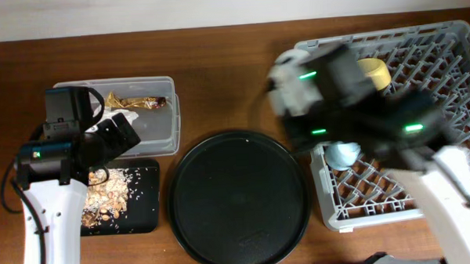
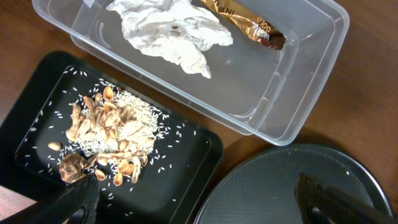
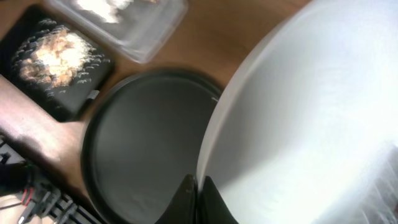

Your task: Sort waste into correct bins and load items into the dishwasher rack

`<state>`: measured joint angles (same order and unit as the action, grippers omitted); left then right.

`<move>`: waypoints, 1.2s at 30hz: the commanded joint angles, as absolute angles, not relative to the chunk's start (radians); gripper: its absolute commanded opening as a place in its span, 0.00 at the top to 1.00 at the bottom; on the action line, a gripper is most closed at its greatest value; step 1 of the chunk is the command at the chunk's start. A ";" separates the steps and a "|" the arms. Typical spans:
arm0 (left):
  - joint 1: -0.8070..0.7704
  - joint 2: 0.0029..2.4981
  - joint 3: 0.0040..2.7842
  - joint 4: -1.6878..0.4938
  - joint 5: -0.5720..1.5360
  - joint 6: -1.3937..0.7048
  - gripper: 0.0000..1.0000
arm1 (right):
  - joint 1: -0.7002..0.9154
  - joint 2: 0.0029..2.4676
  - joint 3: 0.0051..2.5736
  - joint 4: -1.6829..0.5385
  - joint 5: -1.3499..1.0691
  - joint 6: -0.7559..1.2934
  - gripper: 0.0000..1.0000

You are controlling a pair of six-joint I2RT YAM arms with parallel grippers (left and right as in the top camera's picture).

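Clamped on the lower rim of the pale round plate, the right gripper has its two dark fingers pinched together, and the plate fills most of the right wrist view, tilted steeply. Just past its edge lies the large round black tray, and farther off sit the small black tray with the food scraps and a corner of the clear box. From overhead the right arm is motion-blurred and reaches across the middle of the grey dishwasher rack, where a light blue cup sits near the front and a yellow bowl farther back. The left gripper is spread wide and holds nothing, its fingertips framing the gap between the two black trays. Beyond them the scraps, beige shells and rice grains, are heaped in the small tray's middle. Farther still, the crumpled white tissue and the gold-brown wrapper lie in the box; the wrapper's gold lettering is only partly shown and cannot be read for certain. The left arm reaches up from the table's near edge, its wrist bent over the box's near side.
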<state>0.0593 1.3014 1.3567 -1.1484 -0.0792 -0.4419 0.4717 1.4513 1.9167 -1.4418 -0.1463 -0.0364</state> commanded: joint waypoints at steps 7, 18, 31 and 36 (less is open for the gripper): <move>0.062 1.298 1.356 -1.147 -0.087 -0.448 0.01 | -0.467 1.650 1.792 -1.699 -0.973 -0.580 0.96; 0.062 1.298 1.356 -1.147 -0.087 -0.448 0.01 | -0.467 1.856 1.737 -1.652 -0.886 -0.699 0.27; 0.062 1.298 1.356 -1.147 -0.087 -0.448 0.01 | -0.236 1.825 2.321 -1.567 -0.372 -0.017 0.01; 0.062 1.298 1.356 -1.147 -0.087 -0.448 0.01 | -0.236 1.828 2.320 -1.567 -0.368 -0.017 0.01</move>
